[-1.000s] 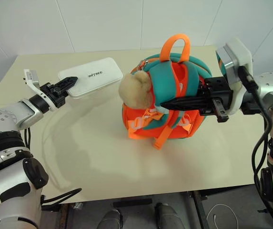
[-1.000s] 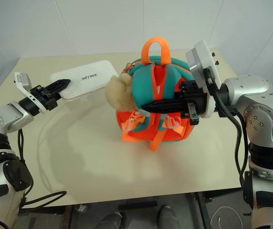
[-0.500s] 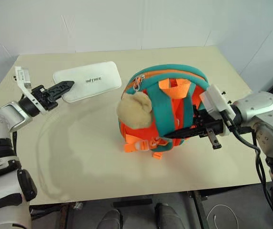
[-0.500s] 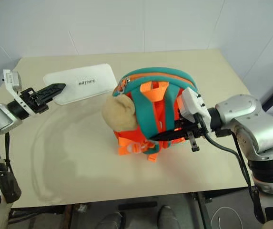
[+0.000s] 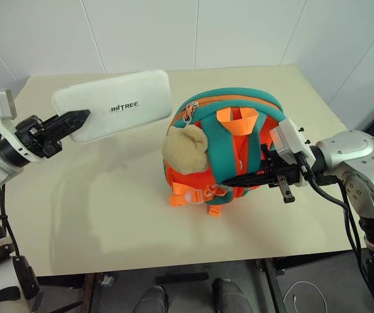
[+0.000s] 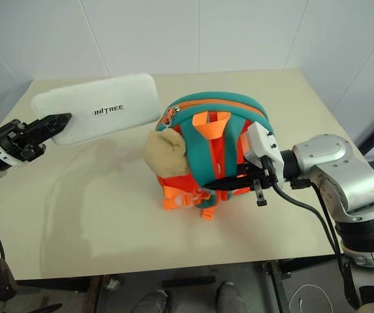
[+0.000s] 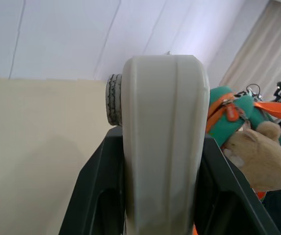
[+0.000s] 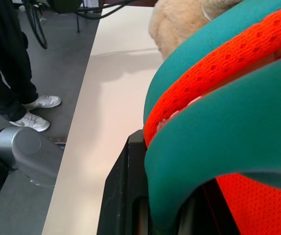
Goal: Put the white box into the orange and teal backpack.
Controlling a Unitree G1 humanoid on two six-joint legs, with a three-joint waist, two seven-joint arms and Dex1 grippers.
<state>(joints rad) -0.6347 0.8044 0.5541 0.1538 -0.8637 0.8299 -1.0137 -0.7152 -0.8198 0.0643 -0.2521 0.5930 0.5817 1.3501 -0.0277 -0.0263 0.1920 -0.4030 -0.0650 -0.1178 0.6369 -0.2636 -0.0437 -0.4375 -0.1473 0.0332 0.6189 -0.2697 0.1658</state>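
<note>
the right gripper (image 5: pixel 239 180) reaches in from the right, its 2 black fingers closed tight on a teal strap (image 8: pixel 218 147) of the orange and teal backpack (image 5: pixel 229 140). the backpack rests on the beige table (image 5: pixel 141 215), right of centre, straps facing the robot, with an orange handle loop (image 5: pixel 237 121) on top. a tan plush toy (image 5: pixel 185 150) hangs on the backpack's left side, touching it. the left gripper (image 5: pixel 76 120) sits at the left, fingers narrowly parted and clamped on the near short end of the white box (image 5: pixel 115 104). the box is held clear above the table, tilted, its far end close beside the upper left of the backpack. dark lettering faces the robot on the box. a white tiled wall (image 5: pixel 193 32) stands behind the table.
</note>
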